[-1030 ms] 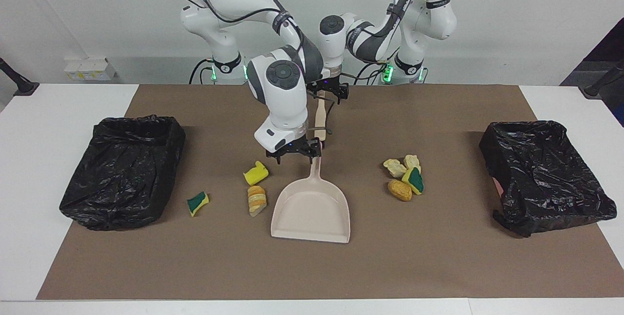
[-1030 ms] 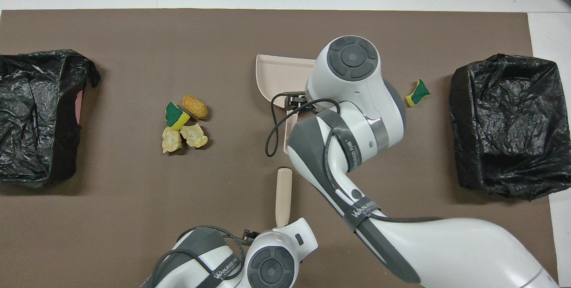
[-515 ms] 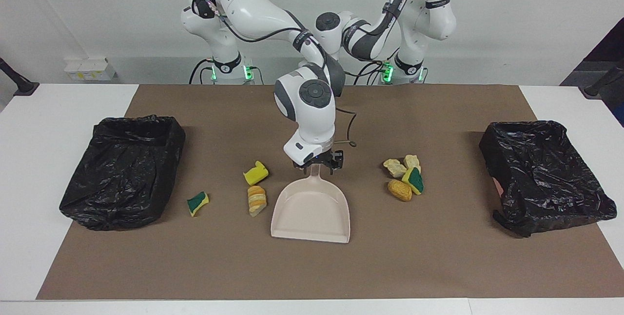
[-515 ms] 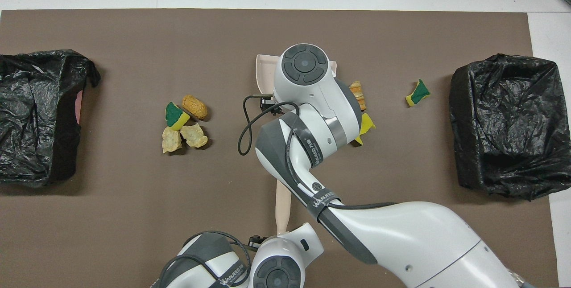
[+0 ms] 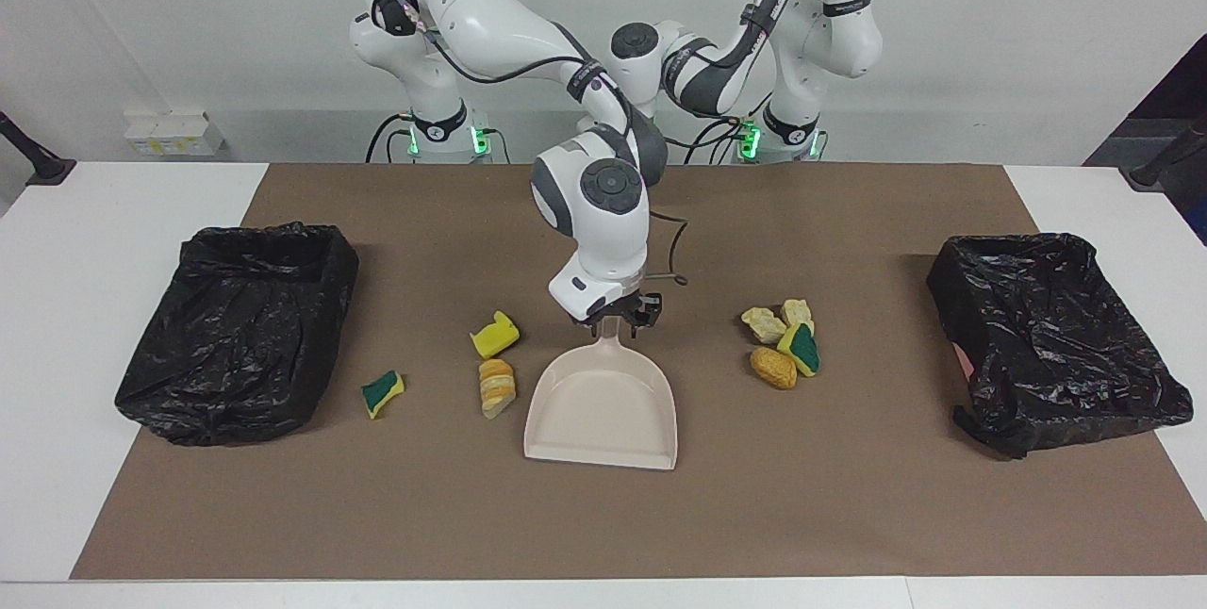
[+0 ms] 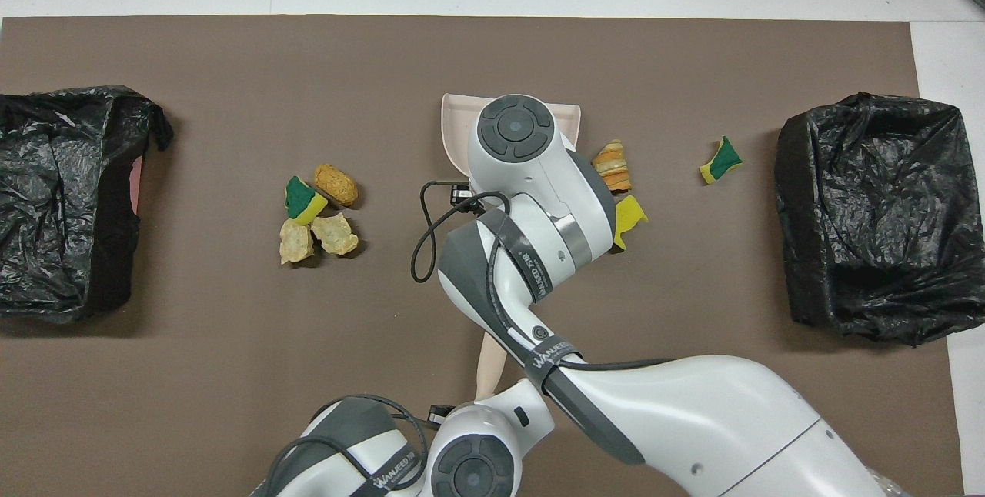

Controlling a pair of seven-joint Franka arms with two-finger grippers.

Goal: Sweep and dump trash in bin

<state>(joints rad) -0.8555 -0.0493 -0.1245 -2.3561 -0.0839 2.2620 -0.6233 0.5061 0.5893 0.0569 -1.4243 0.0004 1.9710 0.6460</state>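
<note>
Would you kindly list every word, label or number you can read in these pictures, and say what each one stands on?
"WANJEED": band on the right arm, overhead view.
"WANJEED": band on the left arm, overhead view.
Print on the right arm's wrist band: too small to read.
Band on the left arm, facing view: unreadable.

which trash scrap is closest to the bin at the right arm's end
The green-and-yellow sponge piece lying alone beside that black bin. The plain yellow piece and orange lump lie nearer the dustpan.
</note>
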